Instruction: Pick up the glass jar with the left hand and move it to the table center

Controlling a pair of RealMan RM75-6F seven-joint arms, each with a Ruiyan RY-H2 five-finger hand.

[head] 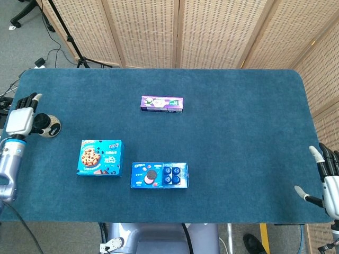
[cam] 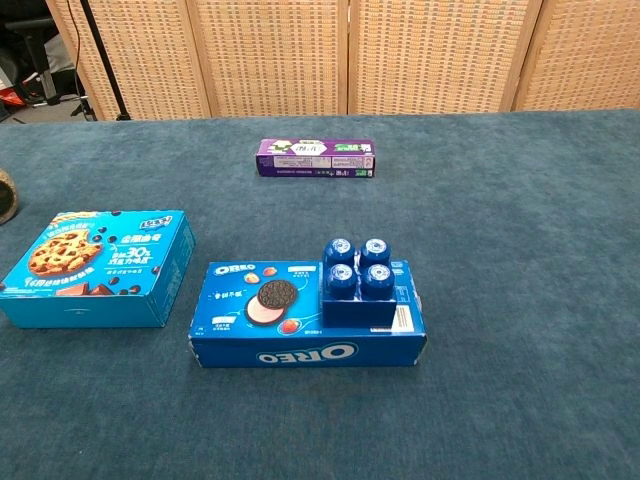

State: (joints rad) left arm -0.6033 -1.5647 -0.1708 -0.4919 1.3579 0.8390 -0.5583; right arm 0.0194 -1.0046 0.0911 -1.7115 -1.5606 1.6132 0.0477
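The small round glass jar with a dark lid [head: 49,125] stood at the far left edge of the blue carpeted counter [head: 238,116], well apart from its middle. The left hand [head: 22,119] was just beside the jar on its outer side, fingers raised; whether they touched the jar could not be told, but it was not held. In the chest view only a sliver of the jar [cam: 6,193] showed at the left border. The right hand [head: 327,180] hung off the counter's right edge, fingers spread, holding nothing. A light-blue cookie box [head: 99,157], a dark-blue Oreo box [head: 159,175] and a purple pack [head: 162,103] lay on the counter.
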